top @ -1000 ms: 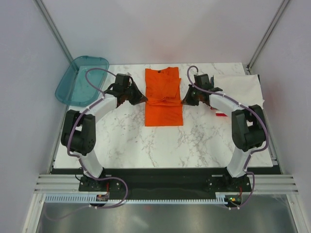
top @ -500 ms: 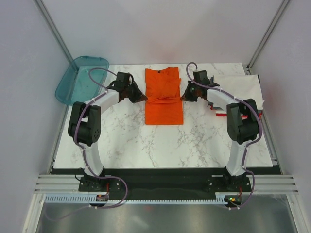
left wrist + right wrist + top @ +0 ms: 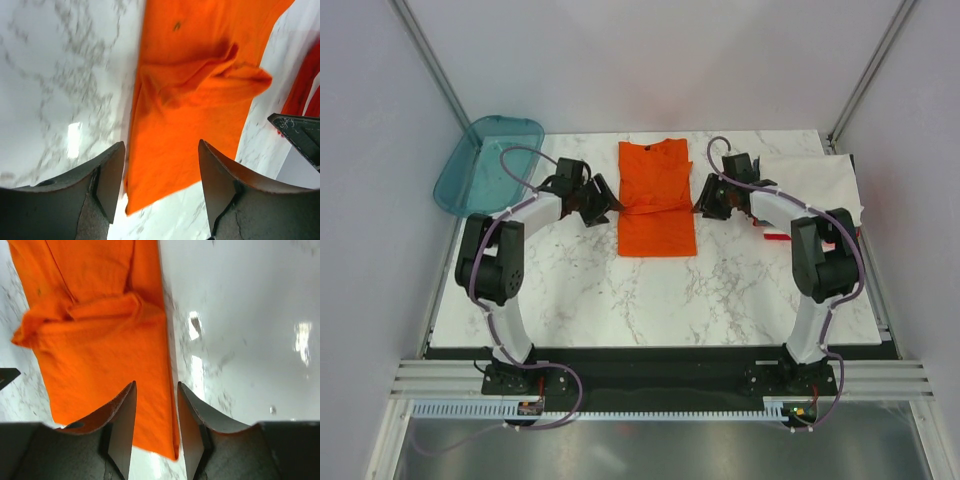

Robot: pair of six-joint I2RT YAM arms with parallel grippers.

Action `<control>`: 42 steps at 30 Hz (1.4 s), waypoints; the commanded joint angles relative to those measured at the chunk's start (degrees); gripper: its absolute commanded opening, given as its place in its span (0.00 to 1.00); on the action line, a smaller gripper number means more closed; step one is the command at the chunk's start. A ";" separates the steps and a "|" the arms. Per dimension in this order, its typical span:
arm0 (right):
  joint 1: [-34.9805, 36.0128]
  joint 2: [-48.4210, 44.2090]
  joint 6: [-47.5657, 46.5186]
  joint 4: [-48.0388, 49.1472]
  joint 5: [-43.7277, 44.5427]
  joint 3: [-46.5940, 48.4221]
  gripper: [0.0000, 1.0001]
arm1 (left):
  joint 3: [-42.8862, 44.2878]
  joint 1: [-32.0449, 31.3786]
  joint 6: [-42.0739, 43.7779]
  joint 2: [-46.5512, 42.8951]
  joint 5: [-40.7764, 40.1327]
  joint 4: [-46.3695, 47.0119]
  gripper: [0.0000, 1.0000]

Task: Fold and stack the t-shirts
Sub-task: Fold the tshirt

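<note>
An orange t-shirt lies flat mid-table, folded into a long narrow strip with a bunched crease across its middle. My left gripper sits just off its left edge, open, with nothing between its fingers. My right gripper is at the shirt's right edge, also open; the cloth's edge shows in the gap, lying on the table. A white folded t-shirt lies at the back right with red cloth peeking out under it.
A teal translucent tray stands tilted at the back left corner. The marble tabletop stretches in front of the orange shirt. Frame posts rise at both back corners.
Both grippers were shut at the orange shirt's side edges and have now opened and let the cloth go. The left gripper has come down a little at the shirt's left edge.
</note>
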 commanded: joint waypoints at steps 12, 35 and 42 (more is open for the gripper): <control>3.21 -13.57 -0.73 8.49 -4.33 -23.48 0.37 | -23.08 -4.26 2.20 -16.88 -0.53 6.18 0.59; 3.83 -14.63 -0.20 11.92 -7.06 -27.18 0.40 | -23.79 -4.88 1.50 -11.34 0.79 9.78 0.47; 3.83 -11.99 0.06 12.63 -7.85 -27.09 0.32 | -22.82 -6.37 0.45 -8.79 1.23 10.93 0.32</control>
